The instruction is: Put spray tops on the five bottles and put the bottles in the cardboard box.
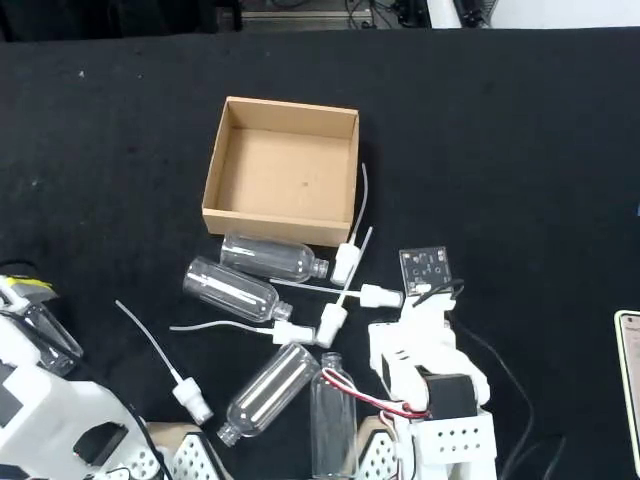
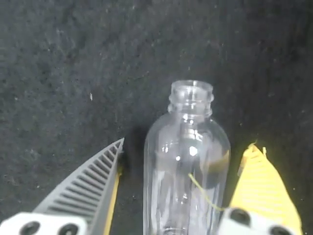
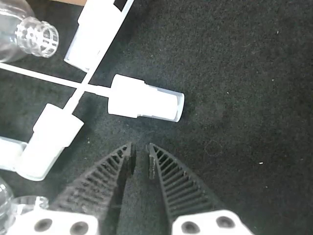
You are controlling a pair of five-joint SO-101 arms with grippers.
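Where the black table (image 1: 520,140) spreads under everything, the open cardboard box (image 1: 275,222) sits toward the far middle, with no bottle in it yet. Four loose bottles (image 1: 232,290) lie capless on their sides between the box and the arms. At the table's left edge, the left gripper (image 2: 187,143) straddles a fifth bottle (image 2: 186,166). Its jaws are apart, and a sliver of dark table shows on either side of the bottle (lower down they may touch the plastic; that part is hard to judge). The bottle's open neck points away from the wrist.

The right gripper (image 3: 139,154) hovers with its jaws almost together, only a thin slit between them. Just ahead of their tips lies a white spray top (image 3: 144,103), apart from them. Its long axis runs crosswise to the jaws' line, its dip tube trailing toward the other spray tops (image 1: 330,322). The right arm is plainly the nearer one, so picking it up would likely need the jaws to widen first.
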